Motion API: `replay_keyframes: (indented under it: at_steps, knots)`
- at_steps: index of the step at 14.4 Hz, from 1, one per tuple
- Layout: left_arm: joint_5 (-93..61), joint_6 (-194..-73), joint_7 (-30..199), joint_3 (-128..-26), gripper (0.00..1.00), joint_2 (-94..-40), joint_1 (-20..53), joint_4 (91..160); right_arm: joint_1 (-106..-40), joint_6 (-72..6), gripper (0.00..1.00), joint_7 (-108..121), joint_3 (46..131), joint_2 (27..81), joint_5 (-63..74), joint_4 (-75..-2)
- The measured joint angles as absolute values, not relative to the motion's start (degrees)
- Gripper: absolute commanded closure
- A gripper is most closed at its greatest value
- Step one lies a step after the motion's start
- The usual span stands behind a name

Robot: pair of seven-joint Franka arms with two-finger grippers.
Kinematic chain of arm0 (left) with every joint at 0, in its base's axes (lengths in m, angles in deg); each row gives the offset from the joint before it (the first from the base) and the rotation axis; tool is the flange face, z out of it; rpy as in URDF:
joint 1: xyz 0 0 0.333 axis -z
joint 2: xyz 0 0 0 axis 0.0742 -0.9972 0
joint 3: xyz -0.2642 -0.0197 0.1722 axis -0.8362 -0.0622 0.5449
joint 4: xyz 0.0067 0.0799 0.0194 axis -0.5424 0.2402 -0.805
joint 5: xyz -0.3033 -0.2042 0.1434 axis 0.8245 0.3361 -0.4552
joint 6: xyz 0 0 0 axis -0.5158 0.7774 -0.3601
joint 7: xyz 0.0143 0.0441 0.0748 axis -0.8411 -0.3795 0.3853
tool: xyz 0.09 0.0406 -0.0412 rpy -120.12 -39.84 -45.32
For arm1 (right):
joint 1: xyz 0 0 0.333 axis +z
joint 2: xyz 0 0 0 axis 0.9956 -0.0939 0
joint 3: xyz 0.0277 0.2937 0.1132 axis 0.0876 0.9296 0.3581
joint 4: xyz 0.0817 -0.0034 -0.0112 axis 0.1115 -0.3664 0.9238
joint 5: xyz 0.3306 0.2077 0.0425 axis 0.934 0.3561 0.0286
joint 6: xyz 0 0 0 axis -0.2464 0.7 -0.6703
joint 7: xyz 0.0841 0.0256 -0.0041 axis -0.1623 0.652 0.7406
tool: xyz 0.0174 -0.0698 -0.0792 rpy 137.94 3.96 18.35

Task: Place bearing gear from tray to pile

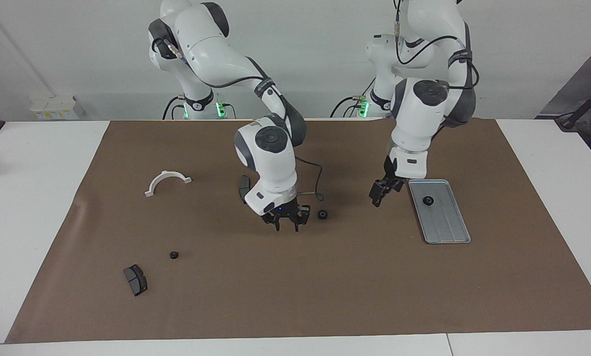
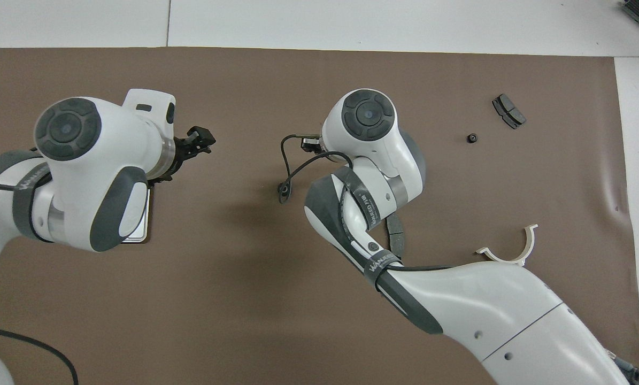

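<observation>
gear [image 1: 428,200] in tray [image 1: 446,222] | right hand [image 1: 286,223] beside gear on mat [image 1: 322,214], seemingly empty

The tray [image 1: 446,225] is ridged, brushed-looking metal with a soft sheen. The brown mat [image 1: 325,287] looks matt, probably paper. Arm shells [image 1: 270,158] are glossy white plastic, and the little gears [image 1: 322,214] are dull black.
</observation>
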State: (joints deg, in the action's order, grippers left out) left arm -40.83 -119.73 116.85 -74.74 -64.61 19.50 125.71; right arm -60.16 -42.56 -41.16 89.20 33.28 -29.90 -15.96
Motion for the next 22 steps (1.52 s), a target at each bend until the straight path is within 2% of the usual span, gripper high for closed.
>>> replay_keyframes:
  at_steps: [5, 7, 10, 13, 17, 18, 20, 22]
  knots:
    - [-40.8, -119.2, 105.8, -74.6, 0.00, -64.5, 9.7, 128.9, -53.9, -47.9, 0.39, -44.1, 89.2, 32.7, -29.9, -16.6]
    - [-40.8, -122.4, 103.0, -74.6, 0.00, -64.0, 6.7, 132.0, -53.0, -49.1, 0.32, -44.1, 89.1, 32.0, -29.9, -17.3]
    - [-40.8, -128.7, 102.3, -74.6, 0.00, -63.6, 4.9, 137.2, -52.5, -50.5, 0.32, -44.1, 89.1, 31.4, -30.6, -20.0]
    - [-40.8, -132.4, 102.3, -74.8, 0.00, -64.0, 4.8, 141.2, -52.5, -55.2, 0.36, -44.1, 88.8, 31.4, -31.2, -24.1]
    - [-40.8, -137.2, 102.3, -74.8, 0.00, -65.1, 4.7, 145.6, -52.5, -55.7, 0.44, -44.1, 88.7, 31.8, -31.3, -24.8]
    - [-40.8, -137.2, 102.3, -74.8, 0.16, -65.1, 4.7, 146.1, -52.5, -55.7, 0.45, -44.1, 88.7, 31.8, -31.3, -24.9]
    - [-40.8, -137.2, 102.3, -74.8, 0.37, -65.1, 4.7, 146.4, -52.5, -56.6, 0.50, -44.1, 88.7, 31.9, -31.3, -25.2]
    - [-40.8, -137.2, 102.3, -74.8, 0.43, -65.1, 4.5, 146.5, -52.6, -57.9, 0.54, -44.1, 88.5, 32.4, -31.4, -26.3]
